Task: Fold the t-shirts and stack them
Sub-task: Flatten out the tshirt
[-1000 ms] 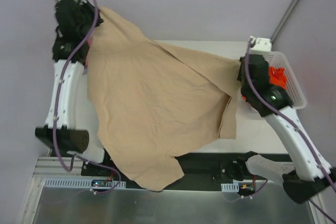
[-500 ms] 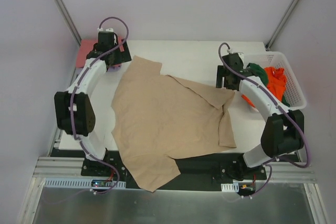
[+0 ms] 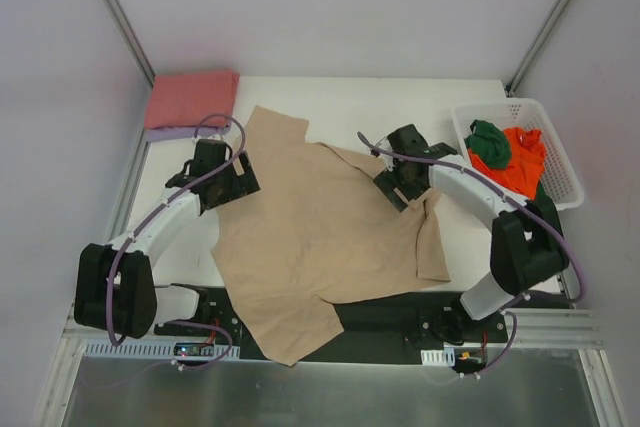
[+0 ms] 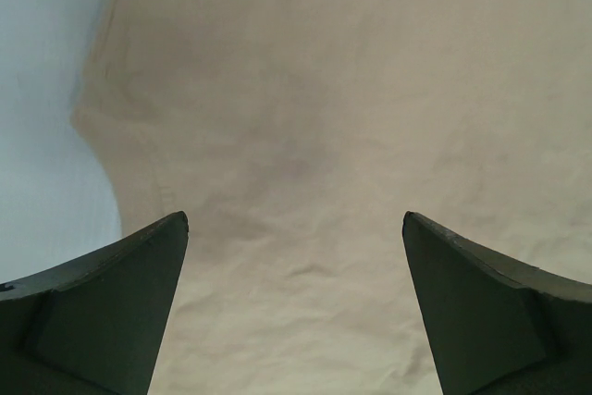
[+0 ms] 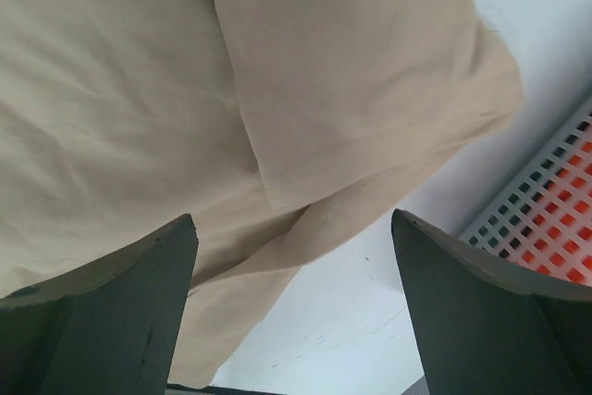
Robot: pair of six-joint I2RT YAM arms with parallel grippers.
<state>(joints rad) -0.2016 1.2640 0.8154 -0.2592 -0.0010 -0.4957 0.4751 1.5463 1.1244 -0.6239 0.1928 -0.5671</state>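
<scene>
The tan t-shirt [image 3: 320, 232] lies spread over the white surface [image 3: 380, 107], near end hanging off the edge, left gripper [image 3: 225, 179] at its left side, right gripper [image 3: 400, 179] over its folded-back right part — folded salmon pink t-shirt [image 3: 190, 99] far left, basket [image 3: 566, 175] far right.

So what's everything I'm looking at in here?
tan t-shirt: one, beige, spread across the middle of the table, its near end hanging over the near edge
pink t-shirt: one, salmon, folded, far left corner
lavender cloth: one, thin strip under the pink t-shirt
basket: one, white lattice, far right
green t-shirt: one, dark green, in basket
orange t-shirt: one, bright orange, in basket
table: one, white
left gripper: one, dark, open, over tan t-shirt's left edge
right gripper: one, dark, open, over its right side
</scene>
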